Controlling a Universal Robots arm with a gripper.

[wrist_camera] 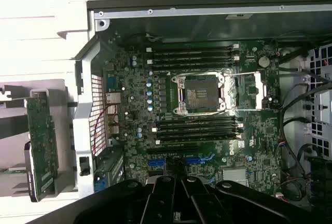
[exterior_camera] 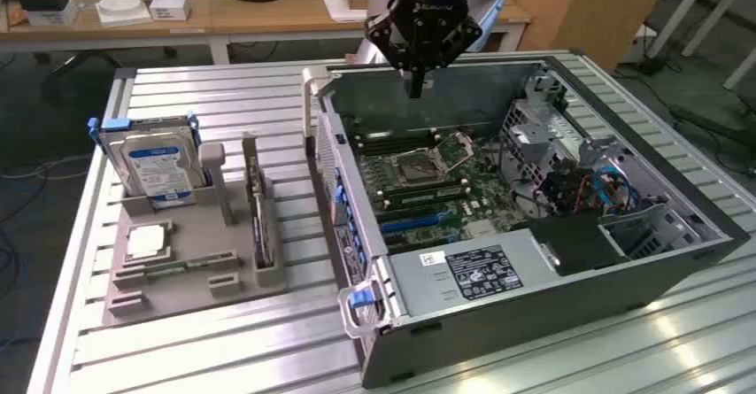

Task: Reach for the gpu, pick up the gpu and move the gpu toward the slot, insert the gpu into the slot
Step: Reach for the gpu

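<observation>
**Slatted table (exterior_camera: 212, 93): gripper (exterior_camera: 413, 88) closed above the case (exterior_camera: 508, 314), gpu (exterior_camera: 261, 226) in its holder (exterior_camera: 189, 261)**

Ribbed aluminium slats form the work surface, pale and faintly glossy. A wooden desk (exterior_camera: 272, 13) runs along the top of the exterior view behind it.

On the exterior view's left we see a moulded grey plastic holder, matte and blocky. The gpu stands on its long edge in one of its grooves, a thin flat card with a metal bracket at its far end. In the wrist view the same card (wrist_camera: 42, 141) shows a green face dotted with small components. It sits outside the case's perforated end wall and touches nothing but the holder.

A silver, blue-labelled hard drive (exterior_camera: 158, 164) stands upright in the same holder. A small square silvery chip (exterior_camera: 148, 242) lies flat lower down.

The case is a dark sheet-metal box lying open on the exterior view's right. It holds a green motherboard (exterior_camera: 437, 190) with a square metal-framed socket (exterior_camera: 426, 162) and short blue slots (wrist_camera: 155, 161).

At upper centre of the exterior view the black gripper hangs over the far part of the case. We see its fingers drawn together into one narrow tip with nothing between them. It touches nothing and is well apart from the gpu.
</observation>
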